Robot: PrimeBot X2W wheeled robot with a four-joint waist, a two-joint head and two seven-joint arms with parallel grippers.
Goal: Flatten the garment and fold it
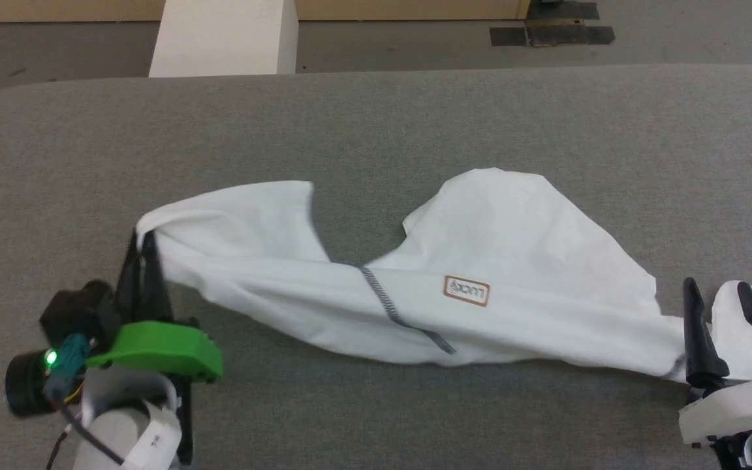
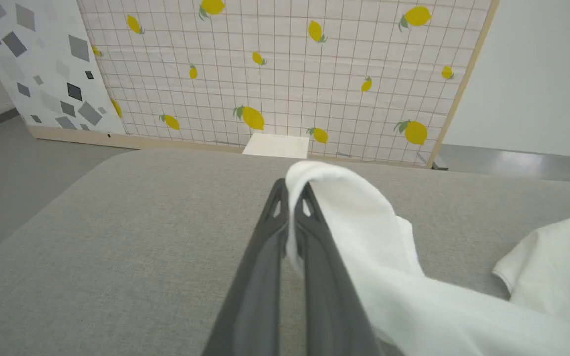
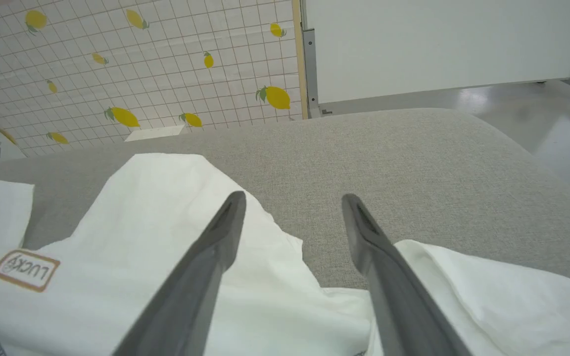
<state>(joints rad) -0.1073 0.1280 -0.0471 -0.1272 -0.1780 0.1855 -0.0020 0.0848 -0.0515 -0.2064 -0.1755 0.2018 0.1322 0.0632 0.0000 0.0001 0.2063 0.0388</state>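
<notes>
The garment (image 1: 519, 228) lies strung out across the grey desk (image 1: 376, 124), bunched into a loose, twisted band from left to right. Two flaps spill toward the far side, and the "LUCKY" patch (image 1: 466, 290) faces up, just beside the grey zigzag seam (image 1: 389, 303).

The left gripper (image 1: 143, 241) has its fingers clenched on the left end. In the left wrist view a fold of white cloth is pinched right at the tips and drapes over the right-hand finger. The right gripper (image 1: 715, 287) is released, fingers spread wide. They straddle the narrow neck of fabric at the right end, with more cloth lying just beyond them. I can't tell whether the tips touch the cloth.

The fabric looks thin, light and completely limp. It won't hold any shape and will sag and twist between two holds, so I'd judge one pinch isn't enough to flatten it. It should grip easily but may slide through if pulled hard. The best hold looks like the narrow neck between those open fingers: close there, then tension against the left hold to pull the twist out. The white box (image 1: 226, 36) sits off beyond the far edge, well apart.
</notes>
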